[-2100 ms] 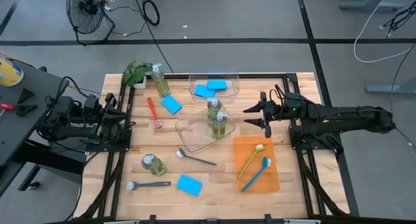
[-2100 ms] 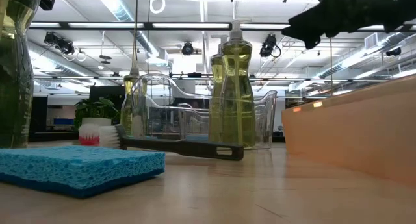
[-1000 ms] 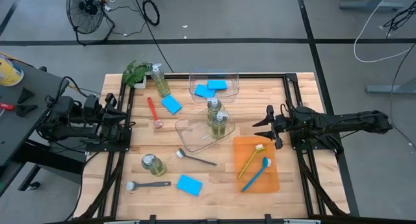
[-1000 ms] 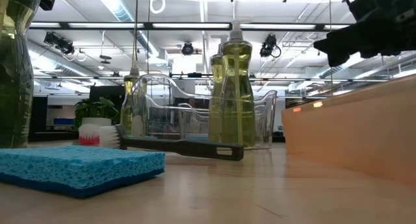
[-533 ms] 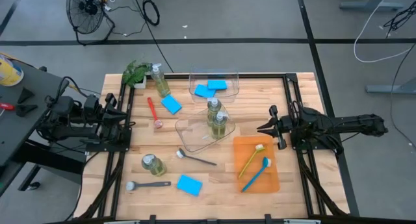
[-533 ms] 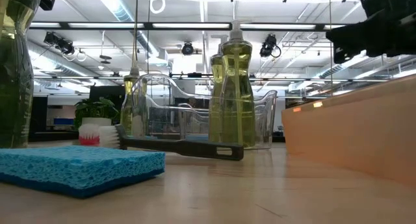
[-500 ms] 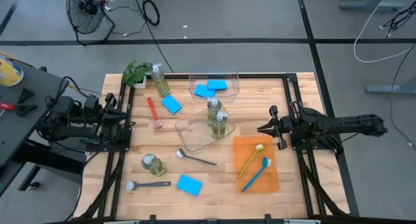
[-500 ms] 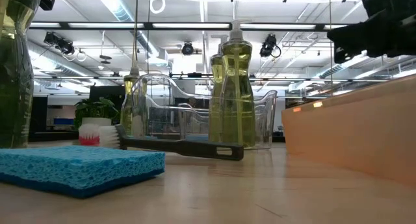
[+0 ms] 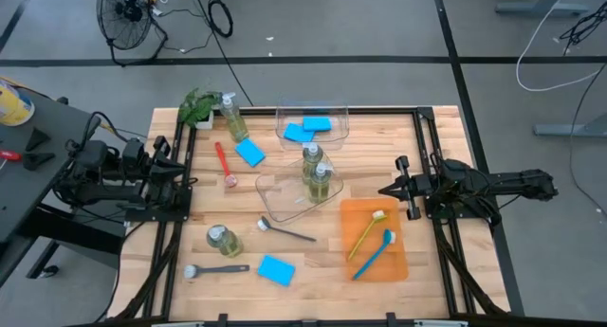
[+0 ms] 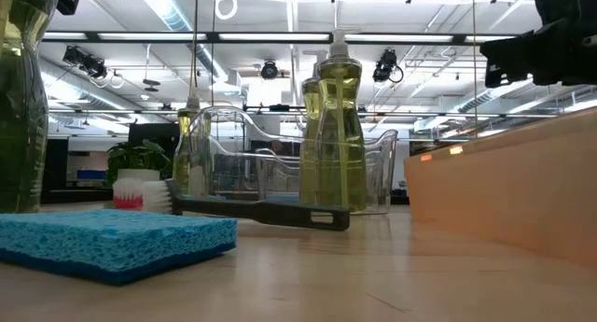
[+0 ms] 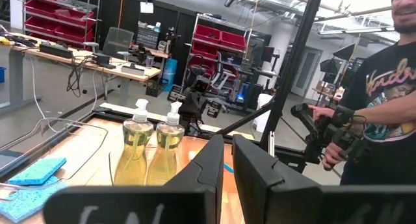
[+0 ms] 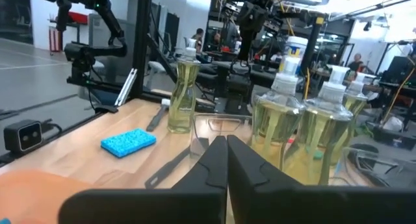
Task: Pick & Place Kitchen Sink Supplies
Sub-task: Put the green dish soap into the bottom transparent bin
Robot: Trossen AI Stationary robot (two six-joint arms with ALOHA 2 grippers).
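Observation:
Two pump bottles [image 9: 317, 172] stand in a clear bin [image 9: 281, 200] at mid-table. A third bottle [image 9: 233, 118] stands at the far left and another one [image 9: 224, 240] near the front left. Blue sponges lie loose on the table [image 9: 250, 153], [image 9: 276, 269], and two more lie in the far bin [image 9: 311, 121]. A yellow-green brush [image 9: 366, 232] and a blue brush [image 9: 375, 254] lie on the orange tray [image 9: 398, 261]. My right gripper [image 9: 382, 189] hovers shut and empty at the right, above the tray's far end. My left gripper [image 9: 186, 182] waits at the left edge, shut and empty.
A red brush [image 9: 224, 163], a dark grey brush [image 9: 287, 231] and a grey brush [image 9: 216, 269] lie on the bare wood. A leafy plant [image 9: 199, 104] stands in the far left corner. A person [image 11: 377, 87] stands beyond the table's right edge.
My right gripper has drawn back toward the table's right edge and sunk a little. Its fingers have gone from open to shut, with nothing between them. Nothing on the table has moved.

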